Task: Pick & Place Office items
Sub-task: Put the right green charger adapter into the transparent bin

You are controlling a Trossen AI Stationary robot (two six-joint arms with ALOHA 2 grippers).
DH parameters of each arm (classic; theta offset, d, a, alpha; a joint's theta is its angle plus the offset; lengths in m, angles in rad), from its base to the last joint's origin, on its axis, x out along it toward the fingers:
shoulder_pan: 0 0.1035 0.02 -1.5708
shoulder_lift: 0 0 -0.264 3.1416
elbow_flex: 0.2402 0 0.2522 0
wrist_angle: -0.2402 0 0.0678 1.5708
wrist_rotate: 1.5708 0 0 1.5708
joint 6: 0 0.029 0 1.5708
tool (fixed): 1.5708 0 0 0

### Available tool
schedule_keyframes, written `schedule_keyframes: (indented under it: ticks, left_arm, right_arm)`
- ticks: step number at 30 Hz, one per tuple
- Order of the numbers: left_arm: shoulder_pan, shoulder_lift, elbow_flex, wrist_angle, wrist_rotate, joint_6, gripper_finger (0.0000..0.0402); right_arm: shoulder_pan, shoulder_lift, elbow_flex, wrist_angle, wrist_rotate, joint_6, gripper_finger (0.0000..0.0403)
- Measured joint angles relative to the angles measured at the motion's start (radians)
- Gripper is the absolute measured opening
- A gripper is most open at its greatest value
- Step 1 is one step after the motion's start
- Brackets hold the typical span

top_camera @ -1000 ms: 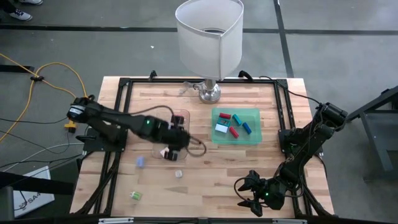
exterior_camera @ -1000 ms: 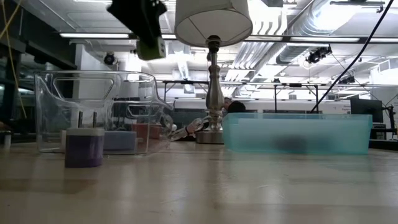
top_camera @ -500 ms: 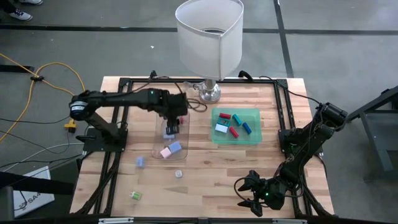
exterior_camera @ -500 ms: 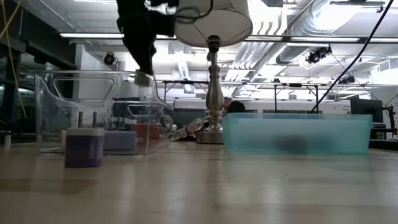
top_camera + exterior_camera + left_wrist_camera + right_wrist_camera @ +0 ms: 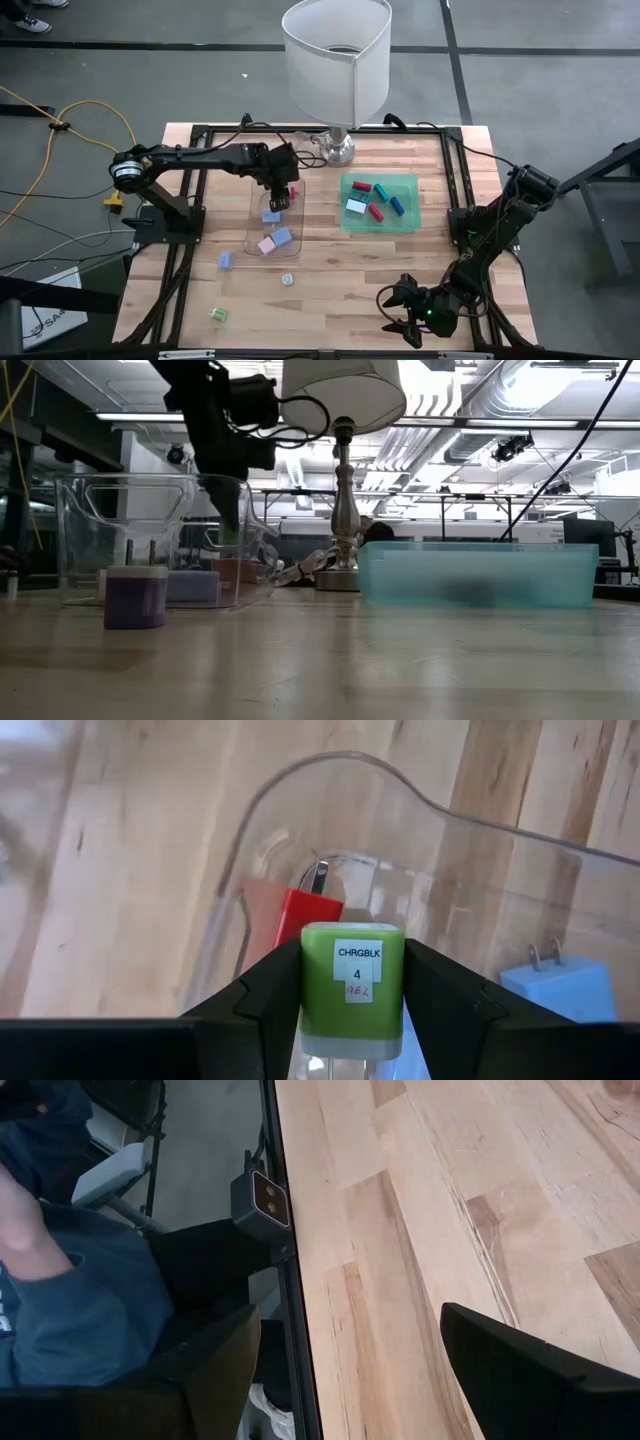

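The clear tray (image 5: 274,218) lies left of the lamp base (image 5: 336,148) and nearer the front; the flat tray (image 5: 410,215) lies right of the clear tray, holding several pieces (image 5: 378,211); the left gripper (image 5: 283,192) hangs over the clear tray's far end, clasping a charger block (image 5: 352,988); three loose pieces (image 5: 226,260) lie in front of the clear tray; the right gripper (image 5: 402,312) rests well apart, near the table's front right edge.

Left tool (image 5: 232,510) inside (clear) tray (image 5: 90,540)
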Motion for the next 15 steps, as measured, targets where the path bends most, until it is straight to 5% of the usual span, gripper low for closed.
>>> schedule_keyframes:
  ticks: [15]
  left_arm:
    - [-0.116,0.009,-0.111,0.142,-0.047,0.011,0.0153]
  right_arm:
    - [0.0,0.0,0.0,0.002,0.0,0.0,0.0298]
